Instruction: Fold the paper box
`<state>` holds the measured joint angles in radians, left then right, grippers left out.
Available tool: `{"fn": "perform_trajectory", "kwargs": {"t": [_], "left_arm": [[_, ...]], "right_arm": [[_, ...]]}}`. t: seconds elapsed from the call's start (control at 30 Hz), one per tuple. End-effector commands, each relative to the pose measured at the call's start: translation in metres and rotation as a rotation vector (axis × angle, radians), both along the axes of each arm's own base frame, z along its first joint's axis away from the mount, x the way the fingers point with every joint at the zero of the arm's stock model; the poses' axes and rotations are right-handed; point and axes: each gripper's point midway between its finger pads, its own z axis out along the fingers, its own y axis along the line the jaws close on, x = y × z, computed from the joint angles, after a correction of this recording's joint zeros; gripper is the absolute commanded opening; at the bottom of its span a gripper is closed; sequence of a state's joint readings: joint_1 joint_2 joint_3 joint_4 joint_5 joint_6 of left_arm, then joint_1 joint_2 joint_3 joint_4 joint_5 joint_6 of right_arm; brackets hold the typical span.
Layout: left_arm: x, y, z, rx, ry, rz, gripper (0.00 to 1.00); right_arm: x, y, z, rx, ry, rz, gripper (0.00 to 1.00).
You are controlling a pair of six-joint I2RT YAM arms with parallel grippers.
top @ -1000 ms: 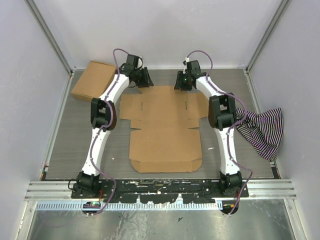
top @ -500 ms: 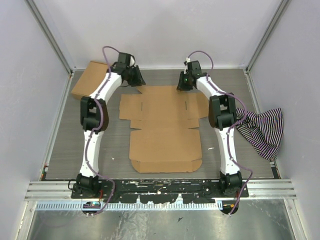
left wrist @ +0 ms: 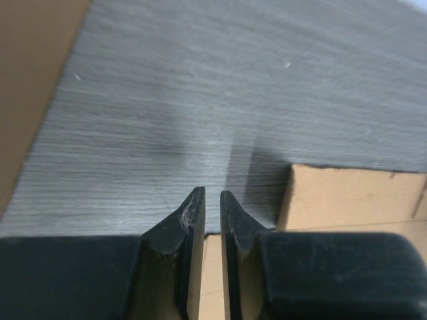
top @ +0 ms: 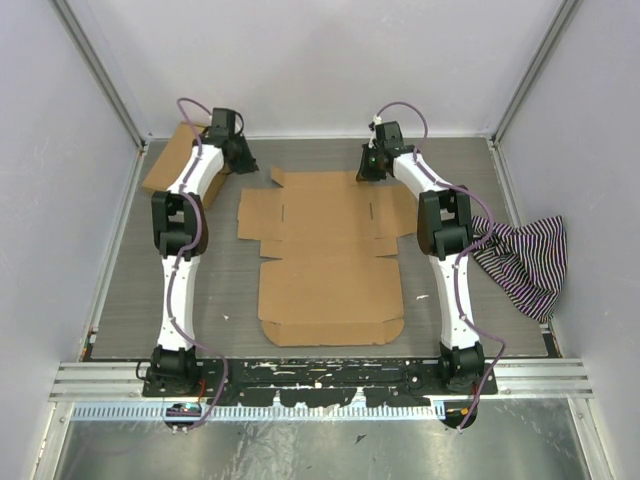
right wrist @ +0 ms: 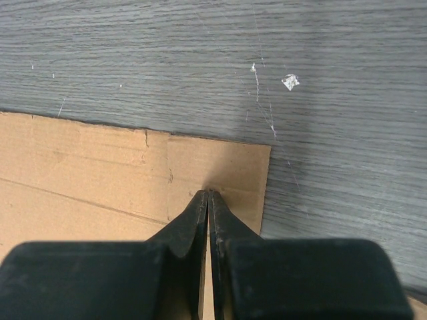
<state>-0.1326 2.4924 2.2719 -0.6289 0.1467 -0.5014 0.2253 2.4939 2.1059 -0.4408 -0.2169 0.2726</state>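
A: How is the paper box [top: 330, 260] placed, and why?
B: It is laid flat at mid-worktop [top: 225, 290], with the far flap exposed for folding. The right gripper [right wrist: 208, 193] is clenched, tips on the flap's far right corner. The left gripper [left wrist: 208, 193] is nearly closed; any hold cannot be told.
A: Counts?
B: One paper box, one smaller box [top: 170, 170], one striped cloth [top: 525, 260], two grippers.

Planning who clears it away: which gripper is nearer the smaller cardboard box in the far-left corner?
Left. The left gripper is just beside the smaller box, at its right edge; the right gripper is well off to its right, at the paper box far edge.
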Motion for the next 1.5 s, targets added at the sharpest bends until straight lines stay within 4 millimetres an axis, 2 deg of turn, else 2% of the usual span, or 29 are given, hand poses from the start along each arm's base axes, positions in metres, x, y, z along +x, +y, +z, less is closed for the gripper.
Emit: {"fn": "perform_trajectory", "kwargs": {"t": [0.0, 0.13, 0.37, 0.5, 0.67, 0.83, 1.03, 1.17, 1.27, 1.37, 1.43, 1.47], "left_arm": [[-0.004, -0.028, -0.004, 0.000, 0.012, -0.064, 0.22], [-0.002, -0.046, -0.004, -0.020, 0.000, -0.098, 0.23], [-0.004, -0.080, 0.015, -0.046, -0.053, -0.150, 0.23], [-0.007, -0.101, 0.010, -0.049, -0.062, -0.183, 0.24], [-0.010, -0.118, -0.020, -0.087, 0.004, -0.212, 0.25], [-0.023, -0.112, -0.061, -0.053, 0.117, -0.203, 0.25], [-0.039, -0.098, -0.084, 0.015, 0.197, -0.194, 0.25], [-0.042, -0.097, -0.060, 0.001, 0.172, -0.210, 0.30], [-0.040, -0.095, -0.017, -0.015, 0.086, -0.216, 0.37], [-0.044, -0.089, 0.028, -0.033, 0.016, -0.212, 0.43], [-0.052, -0.082, 0.065, -0.040, -0.030, -0.205, 0.46], [-0.059, -0.078, 0.076, -0.042, -0.038, -0.200, 0.48]], "right_arm": [[-0.021, 0.001, -0.037, -0.030, 0.114, 0.007, 0.09], [-0.021, 0.002, -0.037, -0.025, 0.116, 0.006, 0.09], [-0.022, 0.001, -0.040, -0.027, 0.123, 0.002, 0.09], [-0.023, 0.001, -0.041, -0.027, 0.127, 0.001, 0.09], [-0.025, -0.001, -0.042, -0.034, 0.132, -0.001, 0.09], [-0.028, -0.002, -0.042, -0.036, 0.137, 0.000, 0.10], [-0.029, -0.002, -0.043, -0.037, 0.142, -0.004, 0.10], [-0.026, -0.001, -0.030, -0.025, 0.121, -0.012, 0.14], [-0.022, 0.001, -0.004, -0.007, 0.074, -0.017, 0.22], [-0.018, -0.002, 0.043, 0.015, -0.008, -0.034, 0.37], [-0.021, -0.009, 0.074, 0.030, -0.055, -0.060, 0.48], [-0.024, -0.013, 0.091, 0.040, -0.079, -0.072, 0.53]]}}
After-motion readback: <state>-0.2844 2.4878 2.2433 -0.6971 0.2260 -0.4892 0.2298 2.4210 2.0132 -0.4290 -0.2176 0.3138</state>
